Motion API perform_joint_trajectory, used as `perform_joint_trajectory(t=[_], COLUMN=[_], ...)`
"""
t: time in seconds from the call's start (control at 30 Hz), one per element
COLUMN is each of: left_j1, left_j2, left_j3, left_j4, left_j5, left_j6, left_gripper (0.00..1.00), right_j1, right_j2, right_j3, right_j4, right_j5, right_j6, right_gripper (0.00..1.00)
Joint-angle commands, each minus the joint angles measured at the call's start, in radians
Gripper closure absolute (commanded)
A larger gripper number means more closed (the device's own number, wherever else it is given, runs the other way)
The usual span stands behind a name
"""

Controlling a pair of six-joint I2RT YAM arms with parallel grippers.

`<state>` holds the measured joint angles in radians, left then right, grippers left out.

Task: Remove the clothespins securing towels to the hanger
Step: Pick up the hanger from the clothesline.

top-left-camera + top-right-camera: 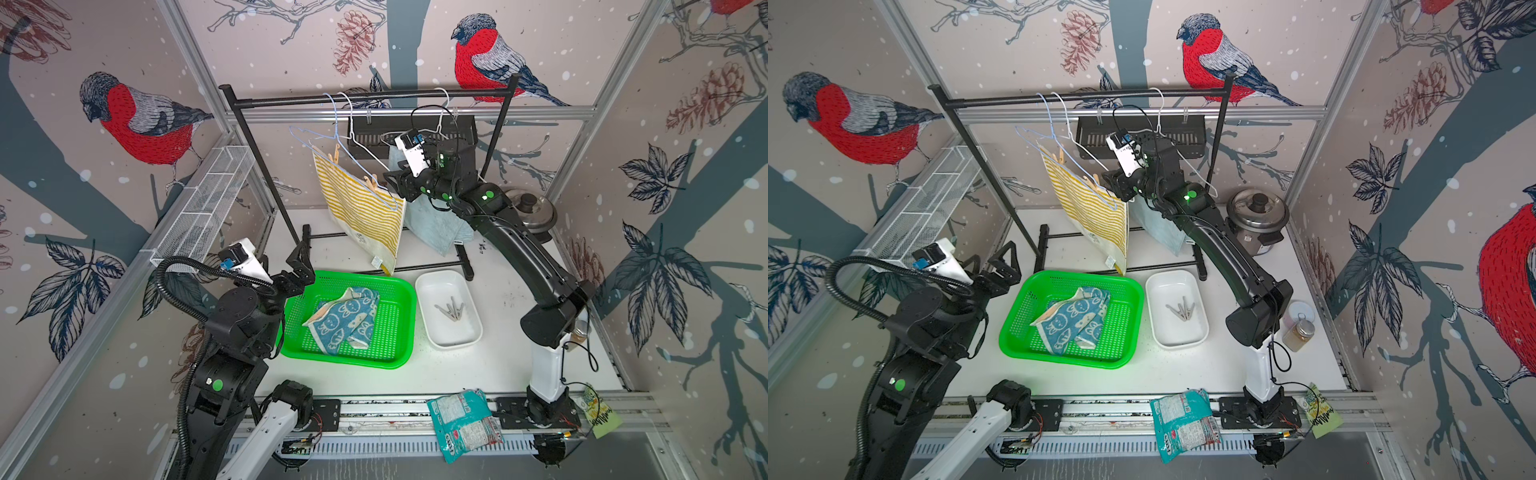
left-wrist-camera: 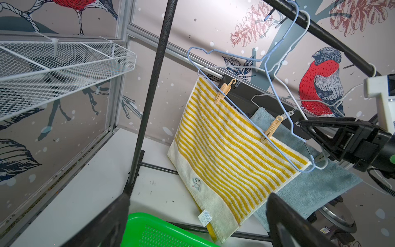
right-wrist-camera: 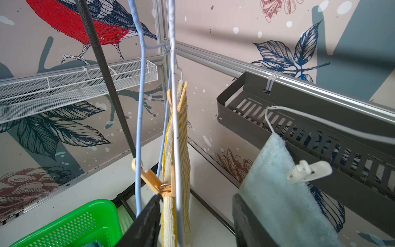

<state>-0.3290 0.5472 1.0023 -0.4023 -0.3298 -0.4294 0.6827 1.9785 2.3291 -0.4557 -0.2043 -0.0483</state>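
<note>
A yellow-and-white striped towel (image 1: 357, 208) (image 2: 230, 149) hangs from a blue wire hanger (image 3: 140, 107). Two tan clothespins pin it there, an upper one (image 2: 223, 93) and a lower one (image 2: 270, 130) (image 3: 158, 181). My right gripper (image 1: 392, 183) (image 3: 196, 196) is open at the lower pin. The towel's edge and the hanger wires pass between its fingers, and one fingertip (image 3: 158, 198) touches just below the pin. Behind, a light-blue towel (image 3: 277, 181) hangs by a white clothespin (image 3: 310, 171). My left gripper (image 1: 301, 262) (image 2: 199, 195) is open and empty above the green basket's corner.
The green basket (image 1: 409, 316) holds a teal towel (image 1: 345, 316). Beside it, a white tray (image 1: 453, 345) holds grey clothespins (image 1: 451, 309). A black rack (image 1: 291, 99) carries the hangers. A steel pot (image 1: 532, 208), a white mesh shelf (image 1: 203, 208), a jar (image 1: 579, 330) and a snack packet (image 1: 465, 424) stand around.
</note>
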Motion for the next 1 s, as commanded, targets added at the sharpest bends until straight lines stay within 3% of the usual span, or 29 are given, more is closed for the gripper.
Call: perform_joint_trajectory(t=[0.0, 0.13, 0.33, 0.47, 0.77, 0.97], left_j1=[0.002, 0.002, 0.002, 0.001, 0.002, 0.001], left_j2=[0.000, -0.005, -0.016, -0.016, -0.010, -0.019], left_j3=[0.002, 0.004, 0.008, 0.018, 0.016, 0.007], left_j4=[0.020, 0.012, 0.001, -0.007, -0.005, -0.003], left_j5=[-0.016, -0.023, -0.042, -0.048, -0.038, -0.037], left_j6=[0.003, 0.004, 0.006, 0.011, 0.007, -0.006], left_gripper=[0.01, 0.01, 0.02, 0.02, 0.01, 0.01], right_j1=[0.000, 0.001, 0.008, 0.016, 0.029, 0.027], right_j2=[0.022, 0.062, 0.054, 0.032, 0.020, 0.018], right_j3=[0.008, 0.049, 0.063, 0.056, 0.058, 0.058], right_j4=[0.026, 0.016, 0.038, 0.051, 0.066, 0.093], right_j5=[-0.024, -0.036, -0.041, 0.011, 0.279, 0.282], right_j6=[0.006, 0.004, 0.007, 0.001, -0.039, -0.055], right_gripper=[0.48, 0.55, 0.97, 0.99, 1.00, 1.00])
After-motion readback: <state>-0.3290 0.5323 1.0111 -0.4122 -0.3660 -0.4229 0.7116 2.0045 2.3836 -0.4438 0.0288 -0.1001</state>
